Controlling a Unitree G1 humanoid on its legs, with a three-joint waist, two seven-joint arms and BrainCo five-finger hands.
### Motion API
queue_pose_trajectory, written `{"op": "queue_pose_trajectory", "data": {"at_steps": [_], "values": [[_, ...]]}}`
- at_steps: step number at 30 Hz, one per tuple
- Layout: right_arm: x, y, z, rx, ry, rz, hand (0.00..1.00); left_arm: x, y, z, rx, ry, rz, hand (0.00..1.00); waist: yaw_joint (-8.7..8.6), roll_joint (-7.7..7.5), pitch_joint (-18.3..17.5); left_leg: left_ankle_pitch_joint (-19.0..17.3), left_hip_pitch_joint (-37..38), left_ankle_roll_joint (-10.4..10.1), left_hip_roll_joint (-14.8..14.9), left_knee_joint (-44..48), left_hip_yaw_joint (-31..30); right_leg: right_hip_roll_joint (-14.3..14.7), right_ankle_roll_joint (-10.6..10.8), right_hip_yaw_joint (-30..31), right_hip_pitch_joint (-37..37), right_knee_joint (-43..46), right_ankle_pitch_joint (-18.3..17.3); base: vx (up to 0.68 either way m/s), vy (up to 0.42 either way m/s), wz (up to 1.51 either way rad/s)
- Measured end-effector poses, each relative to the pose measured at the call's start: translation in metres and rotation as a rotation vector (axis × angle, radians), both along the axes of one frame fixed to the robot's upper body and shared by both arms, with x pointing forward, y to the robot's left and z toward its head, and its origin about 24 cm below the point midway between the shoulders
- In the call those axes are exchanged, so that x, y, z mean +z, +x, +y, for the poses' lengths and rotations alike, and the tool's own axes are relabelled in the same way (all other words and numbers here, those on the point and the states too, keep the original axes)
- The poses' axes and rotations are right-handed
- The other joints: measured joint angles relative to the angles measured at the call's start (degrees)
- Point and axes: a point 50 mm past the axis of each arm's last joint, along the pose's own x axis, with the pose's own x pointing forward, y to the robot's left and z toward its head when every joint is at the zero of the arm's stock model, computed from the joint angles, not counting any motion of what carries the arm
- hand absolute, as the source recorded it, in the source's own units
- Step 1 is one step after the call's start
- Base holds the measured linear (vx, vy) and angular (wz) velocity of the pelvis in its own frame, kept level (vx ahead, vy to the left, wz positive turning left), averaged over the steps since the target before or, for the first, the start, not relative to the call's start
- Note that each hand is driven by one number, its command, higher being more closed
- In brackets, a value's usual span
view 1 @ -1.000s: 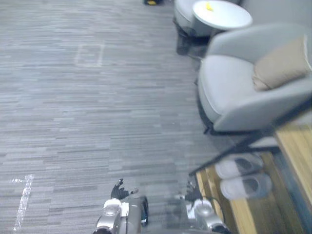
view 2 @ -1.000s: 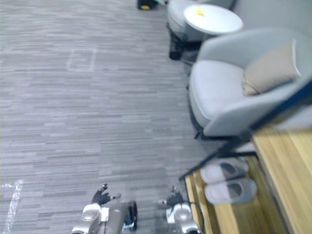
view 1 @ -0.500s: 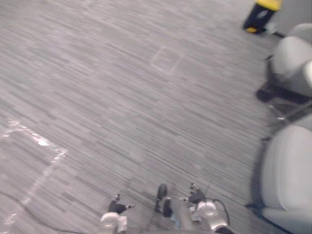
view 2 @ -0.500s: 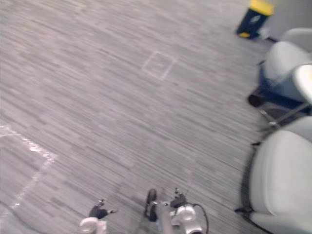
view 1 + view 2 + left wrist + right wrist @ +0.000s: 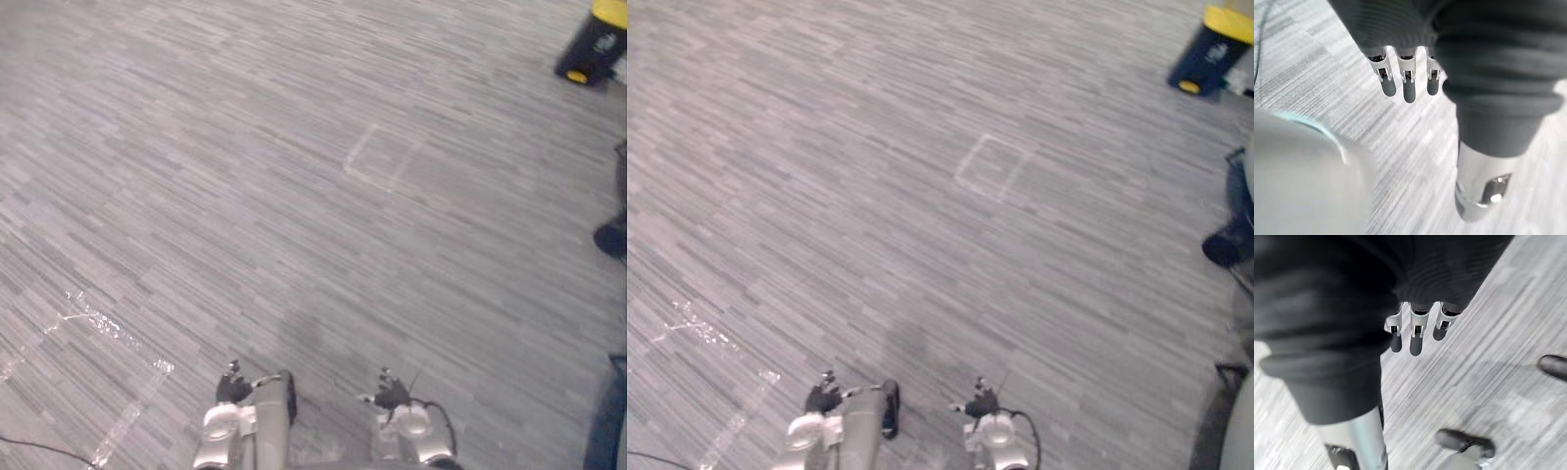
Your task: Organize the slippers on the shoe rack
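At the far left, pale tape marks lie on the grey carpet, forming a corner with one strip running down toward the lower edge. The carpet is short-piled, streaked in fine light and dark grey bands, and it spreads wide and flat from the tape marks across to the right side.

The left hand hangs low above the carpet near the bottom, its fingers straight and loose, grasping nothing. Just to its right the right hand hangs at the same height, its fingers likewise relaxed and released, touching nothing.

Farther off, past the middle, a taped square is outlined on the carpet. At the top right corner stands a yellow-topped dark object. Below it, at the right edge, a dark shape rests on the carpet; I cannot tell what it is.
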Motion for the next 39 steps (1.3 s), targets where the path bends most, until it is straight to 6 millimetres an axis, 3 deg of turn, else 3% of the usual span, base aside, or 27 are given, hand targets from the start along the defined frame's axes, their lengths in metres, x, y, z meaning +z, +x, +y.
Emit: {"op": "queue_pose_trajectory", "data": {"at_steps": [1, 2, 3, 4, 6, 8, 11, 12, 14, 15, 16, 17, 18, 21, 22, 23, 24, 26, 28, 29, 30, 31, 32, 34, 36, 38, 39], "values": [[0.000, -0.001, 0.000, -0.003, 0.002, 0.001, 0.00, -0.001, -0.002, 0.000, 0.000, -0.003, 0.009, 0.00, -0.05, -0.01, 0.01, -0.48, 1.64, 0.74, -0.63, -0.40, 0.05, -0.76, 0.66, 0.79, -0.66, 4.24, 1.05, 0.64, 0.355, 0.24], [-0.002, -0.005, -0.003, -0.019, 0.005, 0.014, 0.00, -0.004, -0.005, -0.002, -0.006, -0.006, 0.026, 0.00, -0.15, 0.08, 0.07, -1.66, 6.02, 1.51, -1.61, -1.75, -0.02, -2.10, 1.91, 3.97, -3.99, 16.24, 4.09, 0.60, 0.291, 0.21], [-0.004, -0.009, -0.005, -0.032, 0.009, 0.024, 0.00, -0.006, -0.007, -0.003, -0.014, -0.009, 0.040, 0.00, -0.40, 0.24, 0.08, -3.19, 10.27, 1.84, -2.00, -2.89, -0.38, -2.27, 1.15, 6.46, -8.52, 30.62, 3.90, 0.64, 0.272, 0.16], [-0.006, -0.014, -0.005, -0.036, 0.011, 0.035, 0.00, -0.007, -0.008, -0.003, -0.014, -0.010, 0.049, 0.00, -0.58, 0.20, 0.06, -3.90, 13.52, 1.96, -2.12, -4.28, -0.50, -2.12, 0.55, 7.09, -12.31, 39.25, 3.08, 0.42, 0.131, 0.04], [-0.008, -0.023, -0.005, -0.048, 0.020, 0.043, 0.00, -0.008, -0.009, -0.007, -0.010, -0.022, 0.052, 0.00, -1.09, 0.34, -0.02, -4.37, 19.56, 2.25, -2.14, -8.92, -0.95, -1.90, -1.39, 4.98, -19.44, 46.71, 0.03, 0.38, 0.076, 0.03], [-0.009, -0.025, -0.005, -0.049, 0.023, 0.049, 0.00, -0.009, -0.010, -0.010, -0.006, -0.033, 0.056, 0.00, -2.04, 0.41, -0.16, -4.71, 23.11, 2.00, -1.74, -12.44, -1.30, -1.44, -2.49, 1.53, -24.38, 45.20, -2.56, 0.38, 0.012, 0.10], [-0.007, -0.023, -0.009, -0.061, 0.020, 0.033, 0.00, -0.011, -0.012, -0.015, 0.010, -0.055, 0.072, 0.00, -3.49, 0.62, -0.10, -5.34, 30.79, 1.48, -0.06, -17.27, -1.24, 0.24, -3.18, -7.20, -29.25, 30.31, -5.15, 0.43, -0.074, 0.04], [-0.006, -0.022, -0.011, -0.068, 0.016, 0.027, 0.00, -0.013, -0.013, -0.019, 0.004, -0.065, 0.082, 0.00, -3.87, 1.15, -0.53, -5.49, 33.03, 1.18, 1.28, -19.52, -1.40, 2.42, -3.50, -9.92, -29.99, 19.36, -3.36, 0.42, -0.090, 0.23], [-0.007, -0.022, -0.012, -0.071, 0.016, 0.034, 0.00, -0.014, -0.015, -0.024, -0.024, -0.066, 0.092, 0.00, -4.22, 0.96, -0.71, -6.60, 35.86, -0.91, 1.64, -21.99, -2.97, 4.54, -4.58, -9.78, -30.49, 7.58, 2.21, 0.48, -0.116, 0.43], [-0.008, -0.022, -0.012, -0.071, 0.017, 0.038, 0.00, -0.015, -0.015, -0.025, -0.033, -0.066, 0.094, 0.00, -4.47, 0.81, -0.99, -7.18, 36.86, -1.96, 1.71, -22.27, -3.65, 4.96, -6.20, -8.91, -30.84, 6.44, 5.00, 0.57, -0.172, 0.48], [-0.007, -0.019, -0.013, -0.072, 0.014, 0.034, 0.00, -0.017, -0.018, -0.028, -0.034, -0.074, 0.111, 0.00, -5.06, 2.19, -2.12, -7.76, 37.76, -3.34, 3.48, -21.85, -5.57, 6.40, -8.74, -8.87, -30.48, 8.16, 6.74, 0.59, -0.182, 0.32], [-0.007, -0.018, -0.013, -0.077, 0.018, 0.037, 0.00, -0.019, -0.023, -0.030, -0.032, -0.080, 0.123, 0.00, -4.69, 3.13, -2.60, -6.71, 37.15, -5.21, 4.58, -19.97, -5.97, 6.57, -9.26, -9.47, -30.01, 9.40, 4.94, 0.72, -0.232, 0.33], [-0.008, -0.020, -0.014, -0.081, 0.014, 0.045, 0.00, -0.019, -0.023, -0.032, -0.035, -0.080, 0.123, 0.00, -4.89, 3.84, -2.54, -4.35, 36.21, -7.05, 4.60, -14.78, -7.22, 6.61, -9.06, -10.24, -28.54, 11.01, 2.54, 0.71, -0.259, 0.18], [-0.010, -0.024, -0.014, -0.055, 0.004, 0.058, 0.00, -0.019, -0.025, -0.030, -0.001, -0.087, 0.120, 0.00, -5.06, 5.78, -2.17, 5.84, 26.53, -7.38, 6.75, 12.82, -8.14, 9.62, -8.95, -10.01, -20.12, 7.09, -1.43, 0.48, -0.125, -0.15], [-0.010, -0.025, -0.010, -0.043, 0.008, 0.062, 0.00, -0.017, -0.025, -0.025, 0.022, -0.080, 0.111, 0.00, -4.41, 6.23, -1.98, 3.98, 21.15, -6.75, 9.11, 24.52, -6.71, 11.36, -9.50, -8.25, -16.57, 5.71, -3.27, 0.50, 0.017, -0.52], [-0.011, -0.026, -0.006, -0.044, 0.018, 0.068, 0.00, -0.015, -0.022, -0.022, 0.032, -0.074, 0.094, 0.00, -4.15, 6.16, -1.86, 1.98, 17.74, -6.05, 10.00, 28.62, -5.29, 11.78, -9.70, -7.39, -13.93, 4.75, -4.60, 0.57, 0.010, -0.53], [-0.013, -0.031, -0.003, -0.046, 0.025, 0.087, 0.00, -0.012, -0.019, -0.017, 0.036, -0.060, 0.072, 0.00, -3.63, 4.74, -1.33, -0.21, 13.89, -5.17, 10.17, 28.87, -3.68, 11.67, -9.11, -6.16, -10.64, 3.06, -5.50, 0.46, -0.002, -0.39], [-0.014, -0.033, -0.004, -0.065, 0.033, 0.098, 0.00, -0.009, -0.018, -0.014, 0.041, -0.051, 0.050, 0.00, -2.68, 3.76, -1.34, -3.19, 8.72, -4.71, 9.75, 22.77, -1.73, 10.84, -7.75, -3.58, -7.14, 1.02, -6.43, 0.46, 0.063, -0.64], [-0.013, -0.031, -0.005, -0.080, 0.034, 0.091, 0.00, -0.007, -0.017, -0.011, 0.047, -0.043, 0.035, 0.00, -2.73, 3.43, -1.14, -3.80, 4.63, -4.53, 8.11, 12.99, -1.36, 8.86, -5.98, -1.61, -4.22, 0.04, -8.09, 0.57, 0.225, -0.55], [-0.014, -0.032, -0.005, -0.081, 0.032, 0.098, 0.00, -0.007, -0.017, -0.009, 0.049, -0.038, 0.032, 0.00, -2.66, 3.14, -1.11, -1.78, 2.51, -4.99, 5.98, 3.08, -2.04, 6.75, -3.91, -0.35, -2.54, -0.62, -9.57, 0.53, 0.288, -0.44], [-0.016, -0.034, -0.005, -0.079, 0.030, 0.109, 0.00, -0.007, -0.018, -0.009, 0.051, -0.037, 0.036, 0.00, -2.48, 3.11, -1.31, 2.99, 2.18, -5.53, 4.88, -3.01, -3.41, 5.67, -2.48, 0.81, -1.43, -0.87, -10.82, 0.54, 0.316, -0.63], [-0.018, -0.038, -0.005, -0.074, 0.029, 0.129, 0.00, -0.009, -0.022, -0.005, 0.053, -0.029, 0.048, 0.00, -1.62, 3.09, -1.95, 6.16, 3.23, -4.52, 3.84, -3.85, -2.46, 4.69, -1.04, 2.72, -0.15, -1.48, -11.60, 0.61, 0.294, -0.51], [-0.019, -0.038, -0.003, -0.043, 0.025, 0.139, 0.00, -0.009, -0.024, 0.001, 0.055, -0.011, 0.059, 0.00, -1.54, 1.07, -3.28, 4.30, 3.42, -3.32, 2.16, -3.60, -0.01, 2.91, -2.38, 5.45, 0.09, -2.96, -10.31, 0.75, 0.348, -0.53], [-0.018, -0.035, 0.000, -0.046, 0.035, 0.130, 0.00, -0.009, -0.024, 0.003, 0.065, -0.012, 0.058, 0.00, -1.07, 0.82, -3.31, 1.54, 3.62, -1.99, 2.16, -0.71, 1.19, 2.28, -2.76, 6.91, 0.11, -2.00, -6.84, 0.64, 0.307, -0.34], [-0.016, -0.032, -0.003, -0.068, 0.037, 0.117, 0.00, -0.010, -0.027, 0.005, 0.072, -0.013, 0.070, 0.00, -0.86, -0.01, -3.58, -0.25, 7.48, 0.43, 0.73, -0.32, 2.41, 0.20, -0.11, 10.09, -2.46, 7.34, -2.99, 0.44, 0.231, -0.38], [-0.016, -0.032, -0.007, -0.083, 0.038, 0.110, 0.00, -0.013, -0.029, 0.004, 0.077, -0.012, 0.089, 0.00, -0.95, 0.23, -3.23, -3.62, 12.91, 1.17, -0.35, -1.98, 2.58, -0.87, 0.74, 14.43, -10.61, 27.99, 2.37, 0.44, 0.179, -0.38], [-0.016, -0.033, -0.007, -0.083, 0.042, 0.113, 0.00, -0.013, -0.030, 0.004, 0.077, -0.011, 0.095, 0.00, -1.24, 0.25, -3.00, -5.29, 15.19, 1.15, -0.82, -2.49, 2.59, -1.09, 0.69, 15.10, -14.04, 37.04, 2.86, 0.49, 0.145, -0.16]]}}
